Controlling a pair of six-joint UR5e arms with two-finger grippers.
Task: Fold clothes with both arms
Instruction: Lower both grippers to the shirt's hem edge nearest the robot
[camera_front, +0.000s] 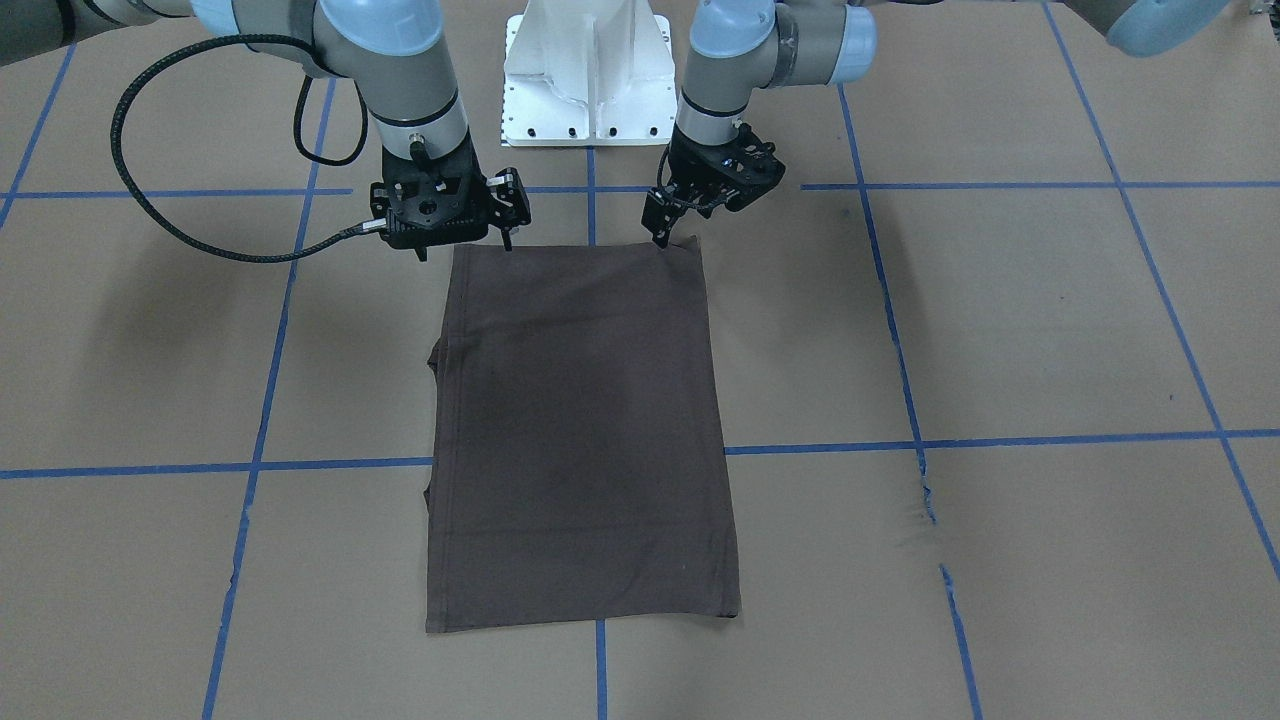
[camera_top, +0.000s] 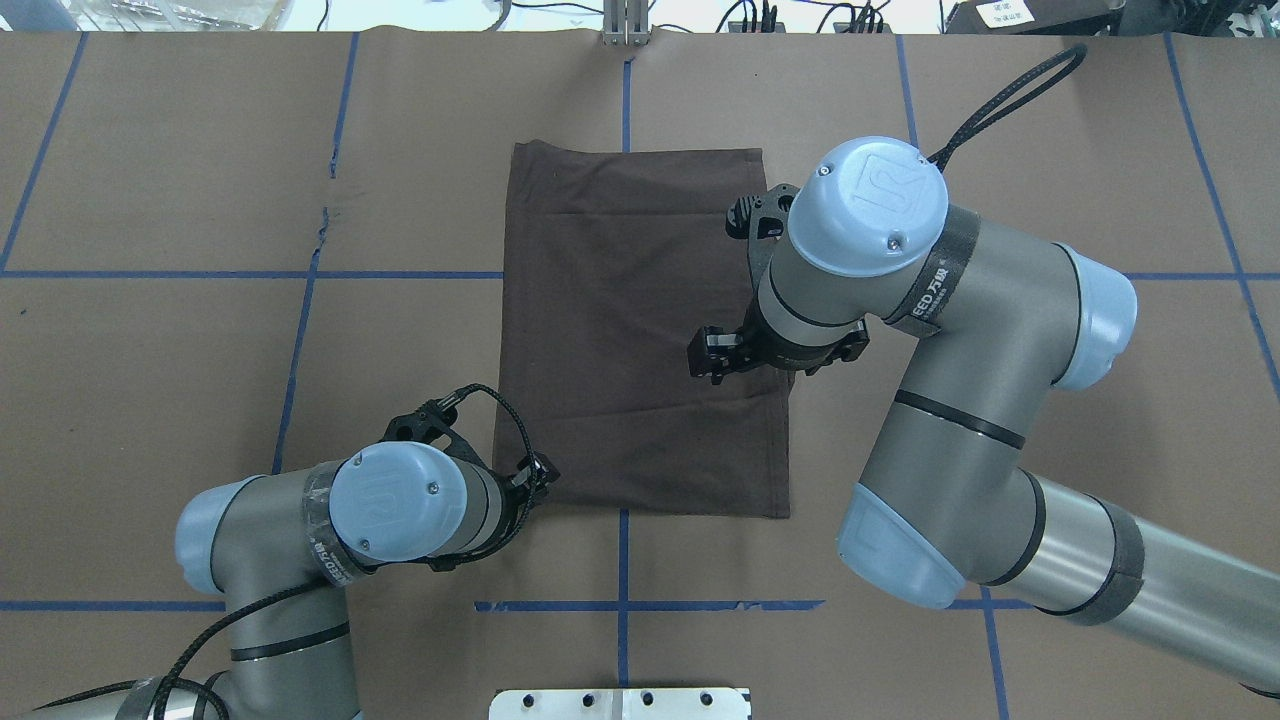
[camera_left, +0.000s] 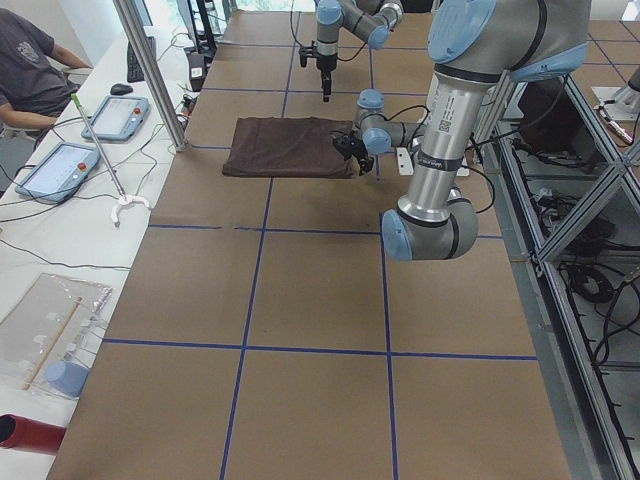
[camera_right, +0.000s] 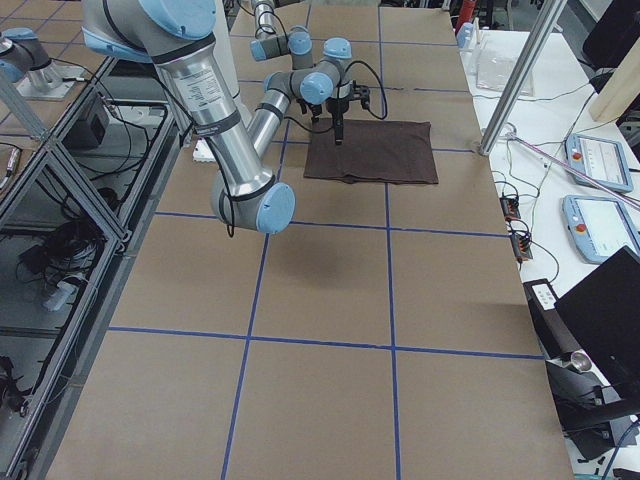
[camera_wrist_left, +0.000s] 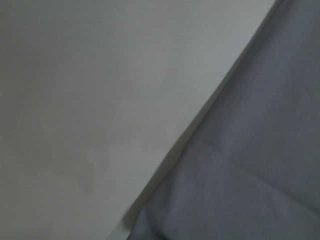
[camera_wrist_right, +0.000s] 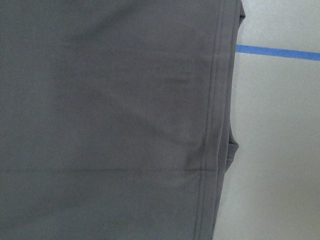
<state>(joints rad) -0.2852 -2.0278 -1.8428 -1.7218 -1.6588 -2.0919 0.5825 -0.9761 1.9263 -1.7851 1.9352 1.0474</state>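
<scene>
The dark grey-brown T-shirt (camera_front: 585, 430) lies flat on the table, folded into a long rectangle (camera_top: 640, 330); its collar and lettering are hidden. My left gripper (camera_front: 700, 222) is low at the shirt's near corner on my left (camera_top: 535, 478), one fingertip touching the slightly raised corner, and its jaws look open. The left wrist view shows the shirt's edge (camera_wrist_left: 250, 165) close up. My right gripper (camera_front: 464, 248) hangs open and empty above the shirt's near right part (camera_top: 715, 355). The right wrist view shows the hemmed edge (camera_wrist_right: 110, 120) from above.
The white pedestal base (camera_front: 587, 70) stands just behind the shirt's near edge. Blue tape lines (camera_front: 1000, 440) cross the brown paper cover, and some have gaps. An operator (camera_left: 30, 70), tablets (camera_left: 60, 165) and a metal post (camera_left: 150, 70) are on the far side.
</scene>
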